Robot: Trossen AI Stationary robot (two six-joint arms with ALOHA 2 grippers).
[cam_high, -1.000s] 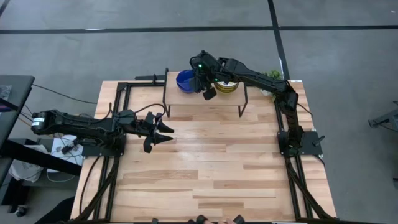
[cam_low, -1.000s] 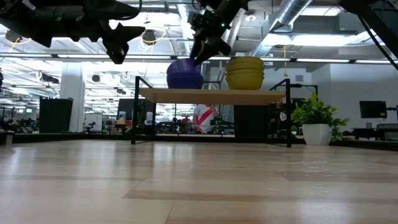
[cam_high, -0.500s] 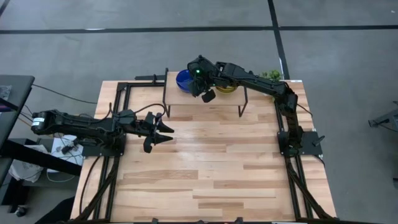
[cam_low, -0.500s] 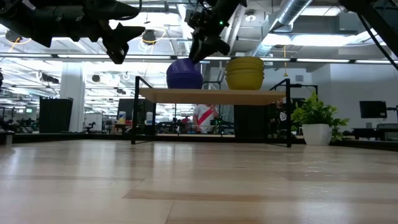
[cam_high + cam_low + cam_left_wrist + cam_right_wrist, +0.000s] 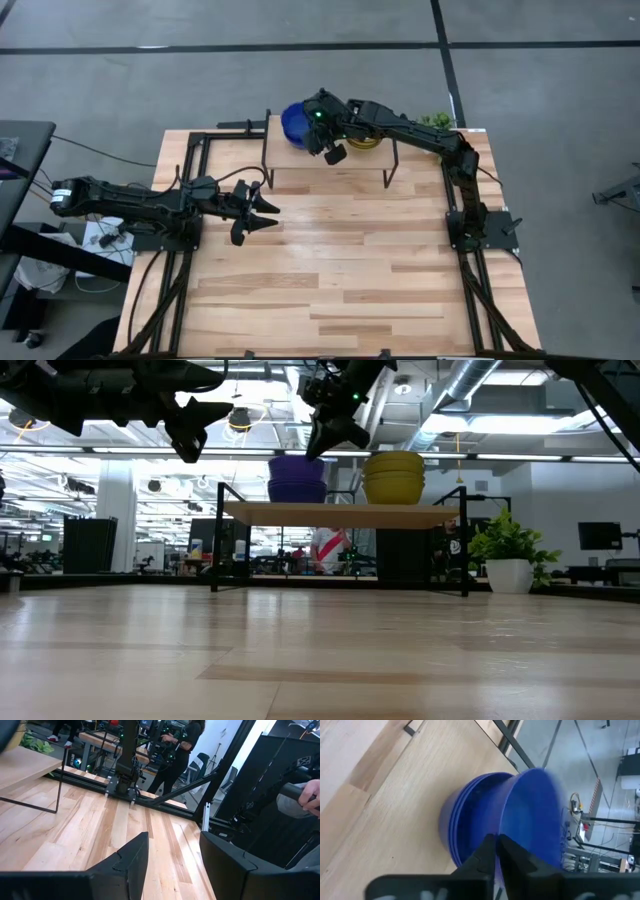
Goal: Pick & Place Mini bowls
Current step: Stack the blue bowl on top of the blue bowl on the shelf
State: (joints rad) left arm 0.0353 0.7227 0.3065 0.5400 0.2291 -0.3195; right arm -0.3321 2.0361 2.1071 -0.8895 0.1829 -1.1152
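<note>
My right gripper [image 5: 496, 851] is up over the little raised shelf [image 5: 350, 160] at the far edge of the table [image 5: 330, 270], fingers pinched on the rim of the top blue bowl [image 5: 532, 815] — it's tipped up off the blue stack [image 5: 470, 820] near the shelf's left end. The yellowish bowls [image 5: 393, 478] sit stacked near the shelf's right end. My left gripper [image 5: 262, 212] hovers near the table's left edge, fingers spread, holding nothing.

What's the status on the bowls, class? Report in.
Right gripper shut on top blue bowl, tipping it off blue stack. Left gripper open, idle mid-table. Nothing blocking.
</note>
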